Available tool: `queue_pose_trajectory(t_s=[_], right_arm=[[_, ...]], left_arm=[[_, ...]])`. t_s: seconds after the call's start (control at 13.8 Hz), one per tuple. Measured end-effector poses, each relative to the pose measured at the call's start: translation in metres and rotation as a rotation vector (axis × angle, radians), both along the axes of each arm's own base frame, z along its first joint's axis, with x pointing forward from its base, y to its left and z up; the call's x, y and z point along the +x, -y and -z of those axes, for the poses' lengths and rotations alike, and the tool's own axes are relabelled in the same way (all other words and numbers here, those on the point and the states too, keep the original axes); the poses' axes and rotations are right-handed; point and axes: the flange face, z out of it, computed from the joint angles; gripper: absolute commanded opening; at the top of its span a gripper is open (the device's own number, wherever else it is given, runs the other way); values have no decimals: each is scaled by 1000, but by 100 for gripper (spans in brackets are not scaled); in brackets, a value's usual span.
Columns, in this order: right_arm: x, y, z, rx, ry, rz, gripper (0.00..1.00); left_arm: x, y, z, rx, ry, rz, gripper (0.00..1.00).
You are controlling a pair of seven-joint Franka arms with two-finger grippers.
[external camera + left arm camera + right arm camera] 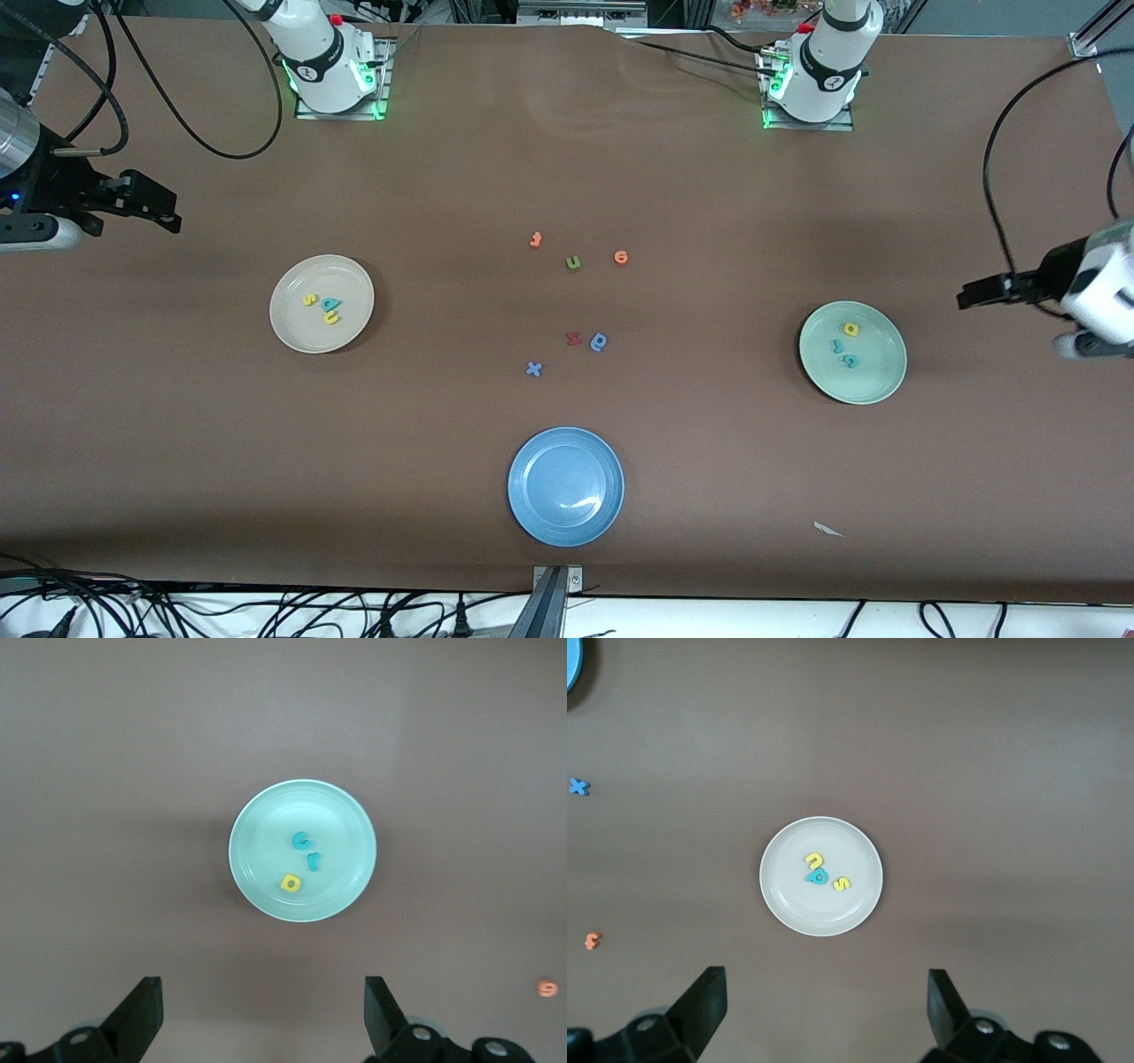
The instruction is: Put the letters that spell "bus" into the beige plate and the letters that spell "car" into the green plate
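- Nearest the front camera lies the blue plate (565, 486), with nothing in it; it is not part of the task.
- Between the blue plate and the robot bases, six leftover letters lie on the brown table (567, 177): a blue "x" (533, 369), a red "z" (573, 338), a blue rounded letter (599, 341), a green "u" (573, 262) and two orange letters (535, 239) (621, 257).
- Toward the right arm's end stands the beige plate (292, 337). It holds the yellow "s" (309, 299), the teal "b" (330, 306) and the yellow "u" (331, 317), lying close together.
- Toward the left arm's end stands the green plate (877, 381). It holds the yellow "a" (850, 330), the teal "r" (837, 346) and the teal "c" (850, 361), each apart from the others.
- Right gripper (151, 206): up over bare table at the right arm's end, jaws spread wide, holding nothing.
- Left gripper (988, 291): up over bare table at the left arm's end, jaws spread wide, holding nothing.
- Status, as a judgement: both words are sorted into the correct plates, and no task letter remains on the table. The task appears complete; the right arm waits, the left arm is moving.
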Motion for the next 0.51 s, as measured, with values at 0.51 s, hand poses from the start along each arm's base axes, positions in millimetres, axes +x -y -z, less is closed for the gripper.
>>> queue_pose_trajectory(t_s=[0.51], right_arm=[[0, 16, 0, -1, -2, 29, 100]], left_arm=[[-26, 40, -46, 4, 66, 66, 100]])
